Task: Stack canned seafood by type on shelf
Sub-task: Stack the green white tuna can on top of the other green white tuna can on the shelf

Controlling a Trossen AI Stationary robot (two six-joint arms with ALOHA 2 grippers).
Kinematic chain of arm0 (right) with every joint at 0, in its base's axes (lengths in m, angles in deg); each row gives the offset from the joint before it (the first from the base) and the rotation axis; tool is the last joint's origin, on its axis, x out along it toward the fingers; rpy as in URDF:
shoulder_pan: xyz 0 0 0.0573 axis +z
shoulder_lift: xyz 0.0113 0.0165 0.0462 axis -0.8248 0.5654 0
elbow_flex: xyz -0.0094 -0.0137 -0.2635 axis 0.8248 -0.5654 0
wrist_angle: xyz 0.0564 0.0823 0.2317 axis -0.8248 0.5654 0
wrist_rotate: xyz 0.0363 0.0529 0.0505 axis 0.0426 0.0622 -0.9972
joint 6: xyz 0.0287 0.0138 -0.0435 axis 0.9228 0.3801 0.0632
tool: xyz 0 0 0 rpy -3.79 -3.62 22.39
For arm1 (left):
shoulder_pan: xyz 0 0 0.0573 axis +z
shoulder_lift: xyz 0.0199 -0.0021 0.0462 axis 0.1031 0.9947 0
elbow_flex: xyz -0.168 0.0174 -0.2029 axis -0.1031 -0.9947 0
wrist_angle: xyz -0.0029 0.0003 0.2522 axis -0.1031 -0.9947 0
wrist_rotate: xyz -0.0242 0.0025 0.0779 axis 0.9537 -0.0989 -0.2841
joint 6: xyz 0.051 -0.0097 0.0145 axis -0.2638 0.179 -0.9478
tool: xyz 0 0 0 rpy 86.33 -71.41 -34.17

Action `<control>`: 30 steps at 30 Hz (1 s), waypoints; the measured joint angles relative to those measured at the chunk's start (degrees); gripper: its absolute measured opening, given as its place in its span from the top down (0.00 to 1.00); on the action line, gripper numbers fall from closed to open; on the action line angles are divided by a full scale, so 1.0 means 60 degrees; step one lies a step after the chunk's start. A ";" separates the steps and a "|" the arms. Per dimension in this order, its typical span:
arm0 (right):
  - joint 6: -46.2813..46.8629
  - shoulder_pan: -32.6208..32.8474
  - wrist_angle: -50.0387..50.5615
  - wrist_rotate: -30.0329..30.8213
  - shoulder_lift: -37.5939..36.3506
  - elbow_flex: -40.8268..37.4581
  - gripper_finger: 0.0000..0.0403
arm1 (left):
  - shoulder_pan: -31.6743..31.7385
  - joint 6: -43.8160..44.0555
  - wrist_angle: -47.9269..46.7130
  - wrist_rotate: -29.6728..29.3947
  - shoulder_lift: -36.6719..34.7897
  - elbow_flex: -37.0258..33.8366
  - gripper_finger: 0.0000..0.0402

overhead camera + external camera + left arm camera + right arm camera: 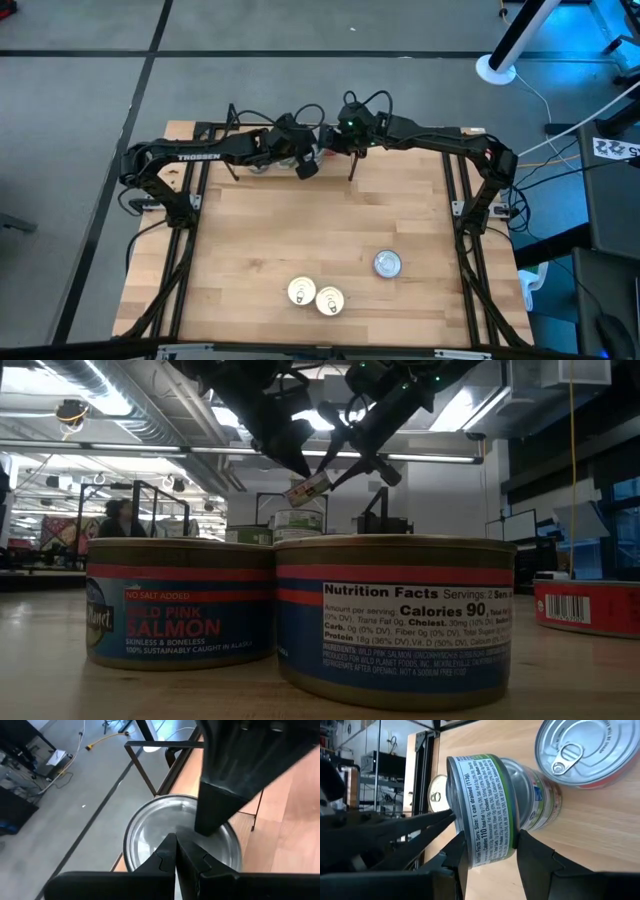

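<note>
Both arms meet at the table's far middle, over the shelf point(186, 772) with its thin black uprights point(232, 140). My right gripper point(492, 860) grips a green-labelled can point(487, 805), held on edge above other cans: a silver-lidded one with a red side point(572, 752), a silver-sided one point(540, 795) and a gold-lidded one point(436, 795), all standing on light wood. My left gripper point(175, 851) is shut, its tips at the held can's bare silver face point(150, 830). My left gripper's shut fingertips point(447, 816) reach the rim of the held can's silver end, coming at a downward slant from the table's left; whether they press on it I cannot tell. My right gripper pinches the can by its two flat ends, one finger point(220, 795) lying on the silver face and the other finger point(535, 857) on the opposite end. The fingers slant down from the right. The can hangs tilted on edge point(308, 488), clear of the cans below.
Near the table's front stand two gold-lidded salmon cans point(302, 291) point(330, 299) and, to their right, a silver-lidded can point(388, 264). Bare wooden tabletop point(300, 225) lies between them and the shelf. A person point(118, 518) stands in the room behind.
</note>
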 joint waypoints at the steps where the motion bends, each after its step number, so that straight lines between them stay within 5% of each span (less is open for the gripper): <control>1: 0.0104 0.0000 -0.0008 0.0065 0.0000 0.0000 0.68 | 0.0000 -0.0078 0.0002 -0.0003 0.0002 -0.0001 1.00; 30: 0.0563 0.0175 -0.0568 0.0173 0.0409 -0.0011 0.65 | 0.0018 -0.0931 -0.0312 -0.0300 -0.0012 -0.0004 1.00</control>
